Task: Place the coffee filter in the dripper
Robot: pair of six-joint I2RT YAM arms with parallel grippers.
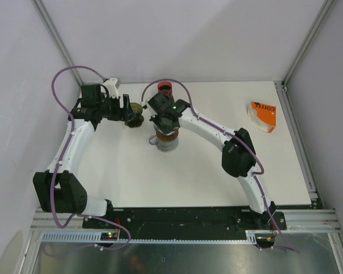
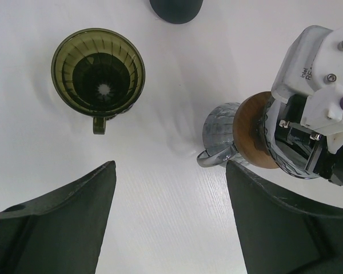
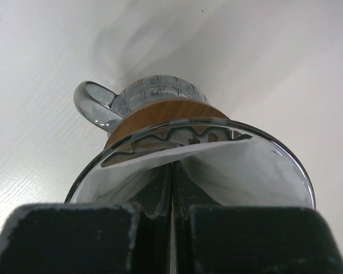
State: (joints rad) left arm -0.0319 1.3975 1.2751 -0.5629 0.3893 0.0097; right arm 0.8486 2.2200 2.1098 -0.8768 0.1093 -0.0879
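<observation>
A white paper coffee filter sits inside the glass dripper, which has a wooden collar and a glass handle. My right gripper reaches down into the dripper and is shut on the filter, with a thin edge of paper pinched between its fingers. My left gripper hangs open over bare table with nothing between its fingers. The glass dripper lies to its right. In the top view the left gripper is just left of the right gripper.
An olive-green dripper stands on the table beyond my left gripper. A dark round object sits further back, red-topped in the top view. An orange coffee filter packet lies at the far right. Walls close the back and sides.
</observation>
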